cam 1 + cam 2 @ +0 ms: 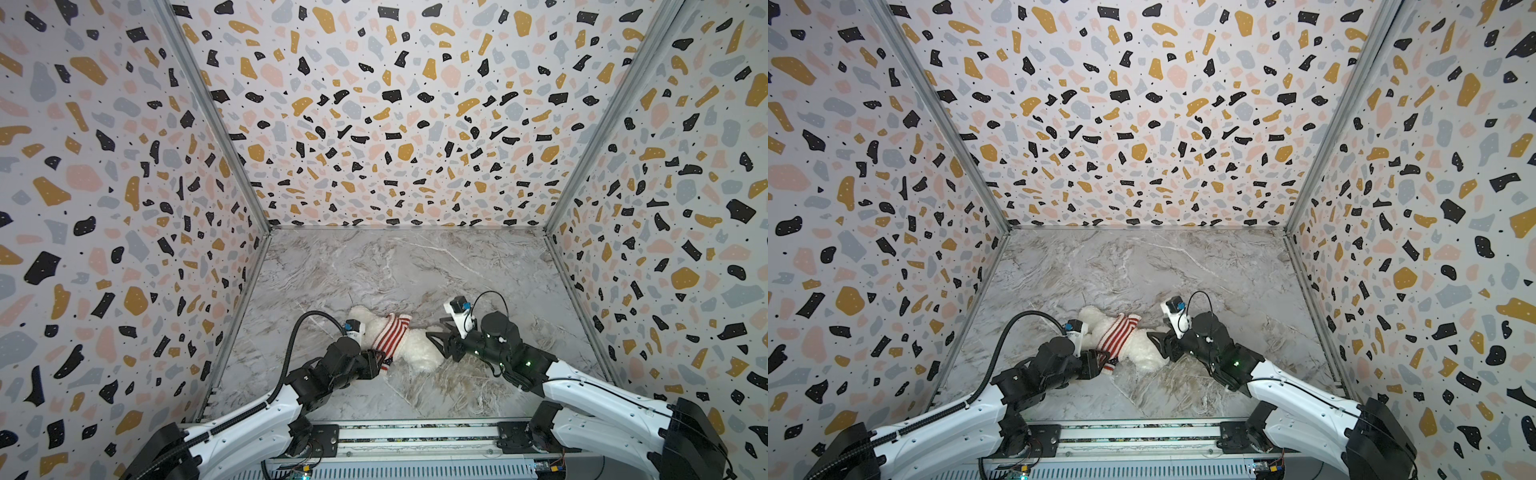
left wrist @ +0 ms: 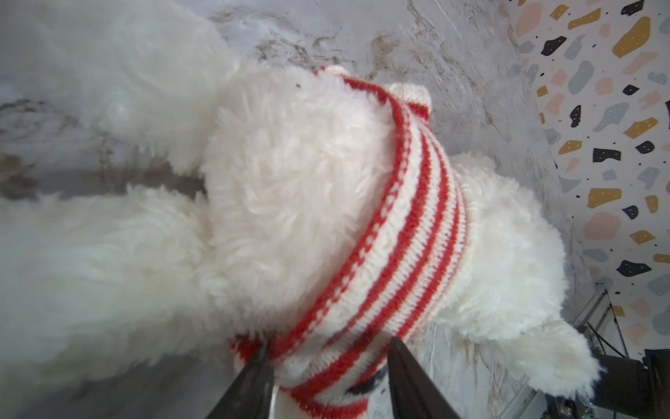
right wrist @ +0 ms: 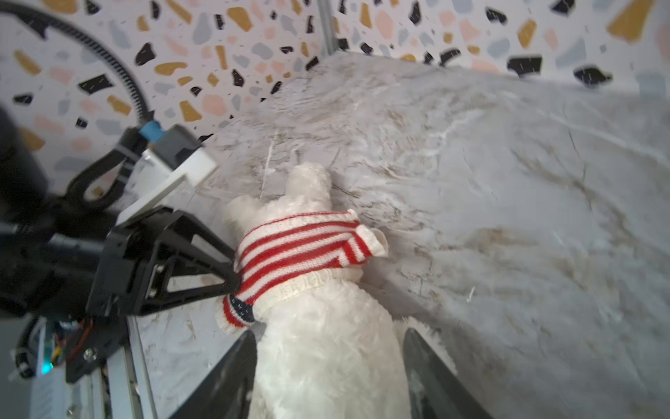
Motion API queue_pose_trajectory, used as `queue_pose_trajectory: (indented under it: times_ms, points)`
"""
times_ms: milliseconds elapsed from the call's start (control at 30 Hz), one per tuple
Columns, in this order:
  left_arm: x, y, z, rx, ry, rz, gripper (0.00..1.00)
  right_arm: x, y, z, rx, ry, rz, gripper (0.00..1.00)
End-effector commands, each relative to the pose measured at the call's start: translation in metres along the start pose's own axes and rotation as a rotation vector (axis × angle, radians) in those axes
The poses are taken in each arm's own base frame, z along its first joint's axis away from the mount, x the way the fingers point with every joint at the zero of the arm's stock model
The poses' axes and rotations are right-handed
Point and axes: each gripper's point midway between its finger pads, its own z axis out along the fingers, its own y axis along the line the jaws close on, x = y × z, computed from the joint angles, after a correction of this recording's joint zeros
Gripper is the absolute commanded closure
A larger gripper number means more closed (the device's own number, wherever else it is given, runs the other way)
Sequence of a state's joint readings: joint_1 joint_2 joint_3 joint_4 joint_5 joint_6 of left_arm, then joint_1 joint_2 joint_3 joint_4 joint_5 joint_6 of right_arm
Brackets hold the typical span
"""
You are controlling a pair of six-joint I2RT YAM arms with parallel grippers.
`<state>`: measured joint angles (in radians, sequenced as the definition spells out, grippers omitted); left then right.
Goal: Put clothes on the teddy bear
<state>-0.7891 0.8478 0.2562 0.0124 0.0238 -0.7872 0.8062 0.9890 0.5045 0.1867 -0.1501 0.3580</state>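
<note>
a: where's the teddy bear (image 1: 417,351)?
b: lying on the marble table (image 1: 374,266), betw the 2 grippers. leg end is past the left gripper (image 2: 328,353). head end sits at the right gripper's (image 3: 330,333) jaws.
a: grippers doing what?
b: left one pinches a fat wad of the striped top (image 3: 301,250). right one is spread wide, fur on both sides, not squeezing i think.
a: which step?
b: top is on the chest but bunched up high. i'd say it's the tug-down bit.
a: next?
b: prob hold the bear firm w/ the right. pull the hem away from it w/ the left, slow, the knit looks stretchy. can't tell if an arm is in the sleeve (image 3: 366,243) on the side away from the left gripper.
a: anything in the way?
b: not the right jaws, they're at the head end. speckled walls (image 1: 104,208) are well apart.
</note>
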Motion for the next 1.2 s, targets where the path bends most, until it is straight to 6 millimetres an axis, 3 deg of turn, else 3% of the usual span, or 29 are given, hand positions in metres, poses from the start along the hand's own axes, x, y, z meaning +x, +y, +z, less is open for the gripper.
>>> queue_pose_trajectory:
  times_ms: [0, 233, 600, 800, 1167]
  points:
    - [0.001, -0.006, 0.002, 0.037, -0.016, -0.007, 0.48, 0.029, -0.003, 0.003, 0.006, 0.144, 0.324, 0.32]
    - [0.008, -0.008, 0.002, 0.047, -0.013, 0.001, 0.49, 0.053, 0.013, 0.017, -0.013, 0.239, 0.372, 0.18]
    - [0.018, -0.006, 0.005, 0.058, -0.001, 0.008, 0.49, 0.092, -0.015, 0.033, 0.122, 0.322, 0.341, 0.22]
    - [0.016, -0.012, 0.005, 0.072, -0.01, 0.01, 0.49, 0.106, -0.027, 0.037, 0.182, 0.354, 0.295, 0.42]
    - [0.0, -0.027, -0.009, 0.091, -0.038, 0.038, 0.47, 0.1, -0.046, 0.03, 0.284, 0.323, 0.207, 0.74]
